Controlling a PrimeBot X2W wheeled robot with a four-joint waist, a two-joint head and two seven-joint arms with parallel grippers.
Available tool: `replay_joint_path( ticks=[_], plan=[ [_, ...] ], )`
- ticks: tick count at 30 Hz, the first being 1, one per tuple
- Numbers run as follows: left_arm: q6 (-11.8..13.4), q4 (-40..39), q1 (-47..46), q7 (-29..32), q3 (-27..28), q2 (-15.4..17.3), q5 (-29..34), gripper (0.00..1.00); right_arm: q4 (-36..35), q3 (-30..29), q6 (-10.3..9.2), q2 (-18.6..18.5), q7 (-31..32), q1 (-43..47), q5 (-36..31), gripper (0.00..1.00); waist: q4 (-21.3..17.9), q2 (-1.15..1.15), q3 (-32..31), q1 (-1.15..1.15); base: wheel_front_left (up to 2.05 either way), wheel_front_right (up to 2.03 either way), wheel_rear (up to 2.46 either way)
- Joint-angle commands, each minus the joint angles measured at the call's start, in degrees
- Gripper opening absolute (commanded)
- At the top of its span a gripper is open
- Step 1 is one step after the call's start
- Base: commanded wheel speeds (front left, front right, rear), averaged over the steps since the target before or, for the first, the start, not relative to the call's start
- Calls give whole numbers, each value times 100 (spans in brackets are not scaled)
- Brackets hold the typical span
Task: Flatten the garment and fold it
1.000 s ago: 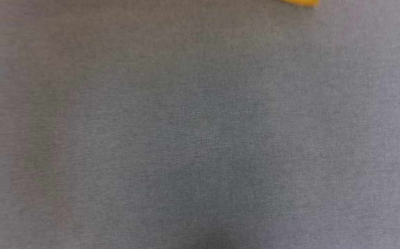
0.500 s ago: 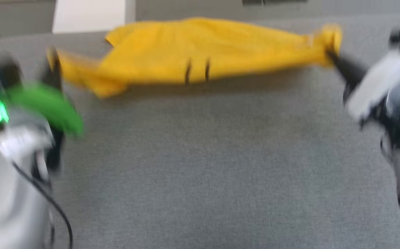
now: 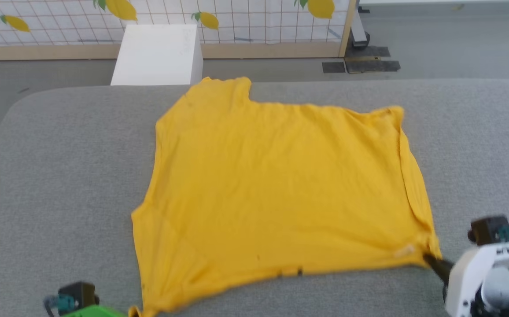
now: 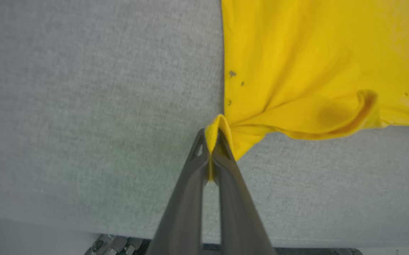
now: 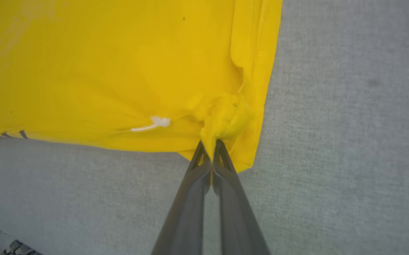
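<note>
Grey woven-fabric table top (image 3: 60, 176), rounded corners, with grey floor beyond it.

- Left gripper (image 4: 211, 141): dark fingers clenched on the garment's near left corner, with a small yellow fold pinched between the tips.
- Right gripper (image 5: 211, 147): dark fingers clamped on the bunched near right corner, beside a small white thread or tag (image 5: 155, 124).
- Mustard-yellow cotton T-shirt (image 3: 281, 189): spread mostly flat across the middle of the table top, plain side up.
  - Near edge is drawn between the two grippers, sagging left, and carries short black marks (image 3: 289, 273).
  - Long axis runs left to right across the robot's front.
  - A sleeve-like flap points away at the far left.
  - A folded seam band lies along the right edge.
- White box (image 3: 157, 55): stands on the floor behind the table.
- White gridded panel with a lemon print (image 3: 237, 17): at the back, behind the box.
</note>
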Motion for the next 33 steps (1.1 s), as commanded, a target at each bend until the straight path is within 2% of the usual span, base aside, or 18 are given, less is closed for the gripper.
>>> replay_joint_path(
  ticks=[1, 5, 9, 16, 19, 23, 29, 33],
  plan=[
    [59, -18, 177, 130, 7, 38, -108, 0, 19, -8, -9, -66, 148, 181, -49, 0, 71, 0, -80, 1, 0, 0, 0],
    [164, -63, 545, 536, 4, 169, -306, 0, 43, 3, -9, -245, 785, 615, -229, 0, 67, 0, -126, 1, 0, 0, 0],
    [243, -218, 783, 676, 70, 257, -409, 0, -79, -170, -9, -200, 1469, 924, -136, 0, 43, 0, -155, 1, 0, 0, 0],
    [207, -896, 595, 326, 311, 247, -380, 0, -680, -540, -9, -56, 1657, 769, -232, 0, -41, 0, -79, 1, 0, 0, 0],
    [153, -1187, 100, 257, 338, 295, -252, 0, -982, -674, -9, 13, 1749, 500, -285, 0, -60, 0, 30, 1, 0, 0, 0],
    [32, -1166, -834, 334, 229, 334, -81, 0, -1213, -922, -9, 120, 1942, 84, -443, 0, -53, 0, 306, 1, 0, 0, 0],
    [-277, -467, -2253, 288, 112, 264, 70, 0, -1263, -1119, -9, 289, 2301, -697, -830, 0, -106, 0, 842, 1, 0, 0, 0],
    [-511, 50, -2952, 148, 80, 235, 143, 0, -1202, -1022, -9, 336, 2690, -1117, -1048, 0, -128, 0, 1263, 1, 0, 0, 0]
  ],
)
